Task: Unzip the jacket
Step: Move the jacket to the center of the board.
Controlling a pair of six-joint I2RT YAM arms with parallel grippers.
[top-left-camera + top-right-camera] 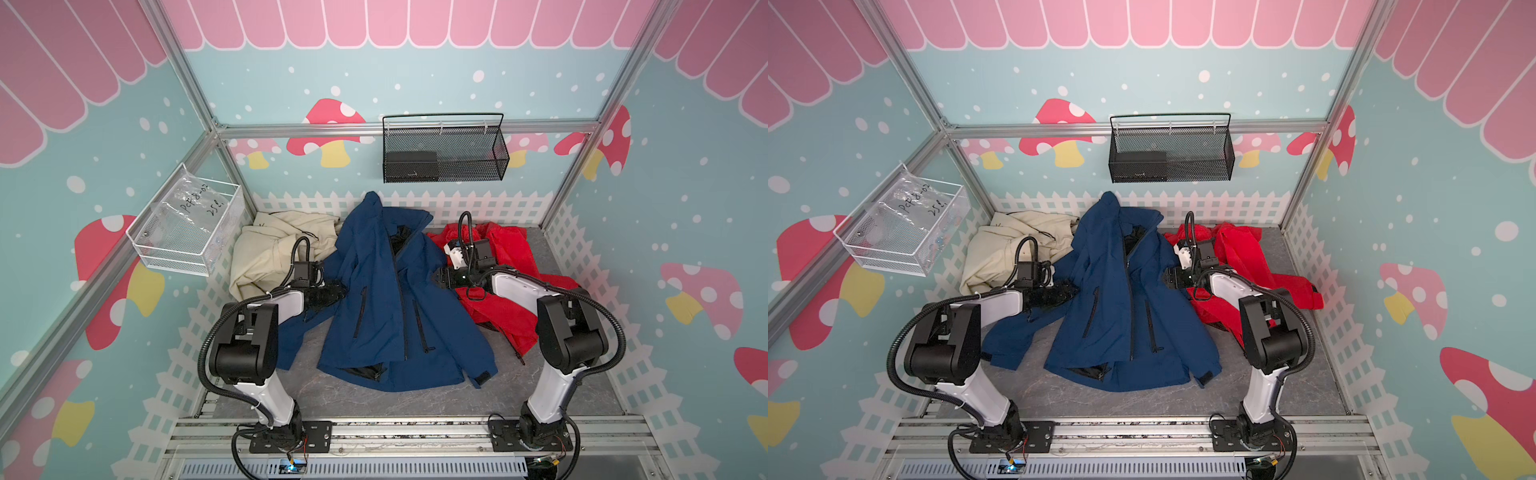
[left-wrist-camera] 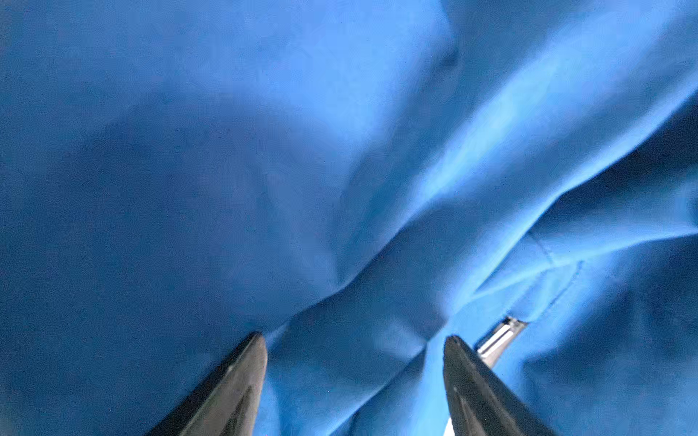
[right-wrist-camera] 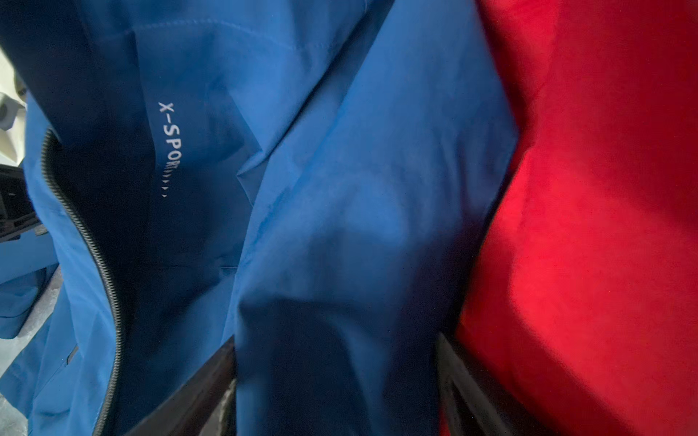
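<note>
Here the blue jacket [image 1: 374, 299] lies front-up in the middle of the worktop [image 1: 415, 399], between a cream garment [image 1: 270, 249] and a red garment [image 1: 507, 307]. Its main zipper [image 1: 401, 299] looks undone below the collar. My left gripper [image 2: 355, 336] and my right gripper [image 3: 336, 339] both stand spread over sleeve and side cloth, pinching nothing. Risk: closing here would seize loose fabric, not the slider, which I cannot locate. The right gripper could also catch the red garment alongside, and slack cloth may jam the teeth.
</note>
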